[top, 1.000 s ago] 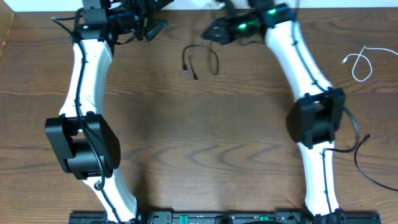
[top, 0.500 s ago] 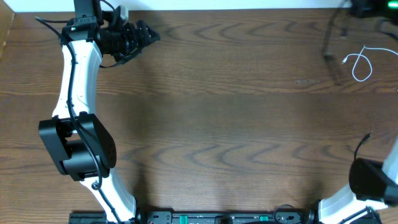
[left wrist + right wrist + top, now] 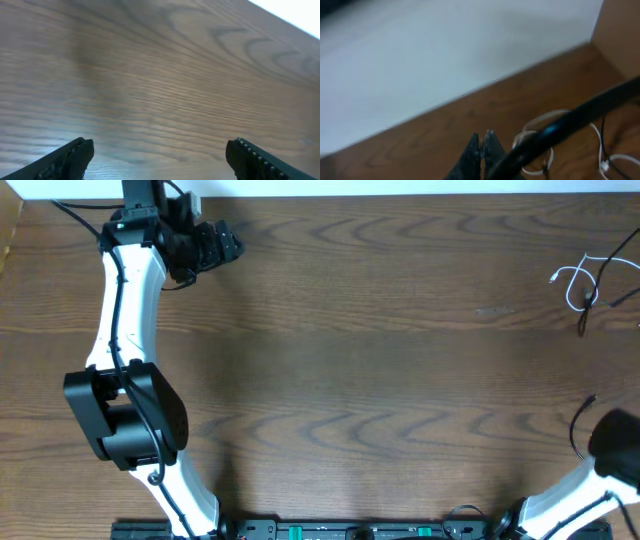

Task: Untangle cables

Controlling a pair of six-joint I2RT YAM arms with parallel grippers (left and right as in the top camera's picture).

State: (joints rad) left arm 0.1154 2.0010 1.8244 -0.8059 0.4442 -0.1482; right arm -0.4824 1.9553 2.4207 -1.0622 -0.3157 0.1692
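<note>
Fingers of your right gripper (image 3: 481, 149) are pinching the black cable (image 3: 560, 127), which is dangling over the white cable (image 3: 572, 284) at the table's (image 3: 400, 330) right edge; your left gripper (image 3: 159, 152) is hanging wide open.

Table (image 3: 380, 380) smooth brown woodgrain; left arm (image 3: 125, 310) glossy white plastic; white cable (image 3: 572, 276) smooth

Overhead straight down over the table (image 3: 400, 380); left wrist view low, close, oblique across its wood; right wrist view higher, looking out past its edge.
</note>
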